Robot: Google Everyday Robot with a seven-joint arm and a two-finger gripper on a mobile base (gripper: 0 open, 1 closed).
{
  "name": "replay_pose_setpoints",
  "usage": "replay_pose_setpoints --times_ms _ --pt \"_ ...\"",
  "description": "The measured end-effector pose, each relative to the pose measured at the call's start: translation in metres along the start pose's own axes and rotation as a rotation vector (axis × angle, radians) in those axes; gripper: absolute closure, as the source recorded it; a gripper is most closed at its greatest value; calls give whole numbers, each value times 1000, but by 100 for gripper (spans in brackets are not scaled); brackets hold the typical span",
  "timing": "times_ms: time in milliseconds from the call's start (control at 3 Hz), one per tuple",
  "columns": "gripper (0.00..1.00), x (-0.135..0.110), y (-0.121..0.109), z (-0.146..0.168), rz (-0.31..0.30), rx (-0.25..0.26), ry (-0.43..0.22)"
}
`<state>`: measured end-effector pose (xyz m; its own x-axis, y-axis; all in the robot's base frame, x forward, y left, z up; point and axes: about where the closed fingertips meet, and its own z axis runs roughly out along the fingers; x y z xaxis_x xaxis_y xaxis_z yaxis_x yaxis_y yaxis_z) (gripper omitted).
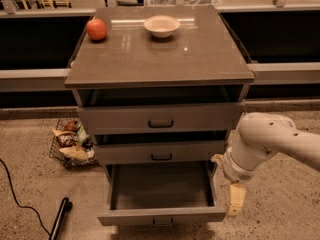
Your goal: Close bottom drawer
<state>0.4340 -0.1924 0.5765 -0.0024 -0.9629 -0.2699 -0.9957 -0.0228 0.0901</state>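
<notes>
One push is wanted, we judge: the bottom drawer (131,217) stands pulled out; our gripper (236,202) hangs beside its right front corner, open; next, get before its front.

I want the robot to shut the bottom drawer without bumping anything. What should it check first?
1. The bottom drawer is open and needs a push: ok, it is pulled far out.
2. Nothing pokes up over its walls: ok, nothing shows above them.
3. The gripper is in front of the drawer's front panel: not ok, it hangs beside the right front corner.
4. The gripper is touching the drawer: cannot tell.
5. The middle drawer is out of the way: ok, it sits farther back.
6. The cable is away from the drawer: ok, it lies on the floor far to the left.
</notes>
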Motion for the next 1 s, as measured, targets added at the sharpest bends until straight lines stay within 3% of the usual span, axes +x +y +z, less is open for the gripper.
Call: replay_pose_setpoints --times_ms 333,1000 --pt "0 7 -4 12 8 -20 -29" --pt "0 11 -24 124 -104 -48 -205"
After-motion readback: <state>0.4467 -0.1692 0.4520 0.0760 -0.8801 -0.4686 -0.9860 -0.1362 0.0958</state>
